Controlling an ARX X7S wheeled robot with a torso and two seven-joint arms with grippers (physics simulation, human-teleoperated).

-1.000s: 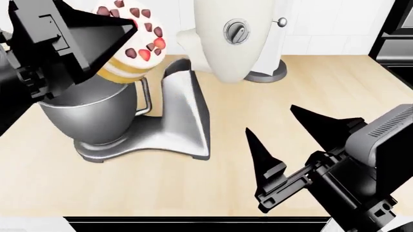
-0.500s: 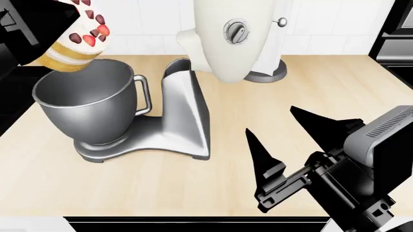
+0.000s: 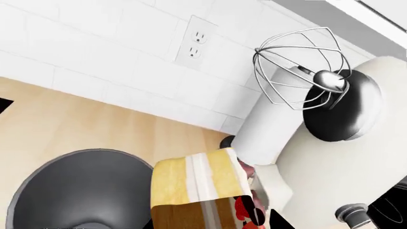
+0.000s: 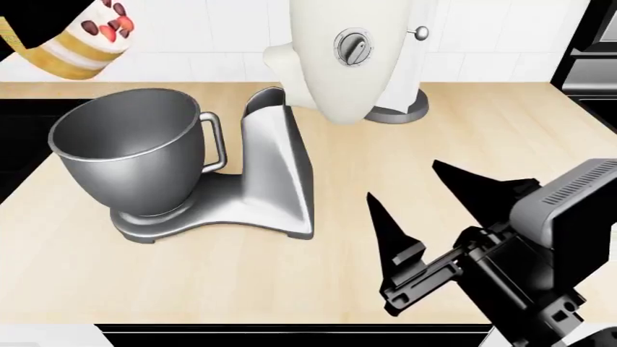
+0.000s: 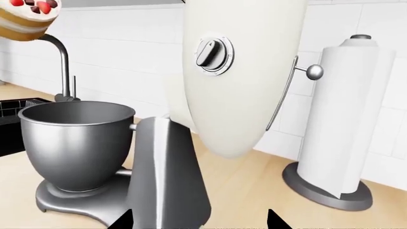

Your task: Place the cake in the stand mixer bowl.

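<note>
The cake, yellow layers with white cream and strawberries, hangs tilted at the head view's top left, up and to the left of the stand mixer bowl. My left gripper is shut on the cake; only a black corner of it shows in the head view. In the left wrist view the bowl lies below and beside the cake. The bowl sits empty on the mixer's silver base. My right gripper is open and empty over the counter, right of the mixer. The right wrist view shows the cake and the bowl.
The cream mixer head is tilted up with its whisk exposed. A paper towel holder stands at the back wall. A faucet and a dark sink area lie left of the counter. An oven is far right.
My left gripper has carried the cake from over the bowl's rim up and to the left, away from the bowl. The right arm has not moved.
</note>
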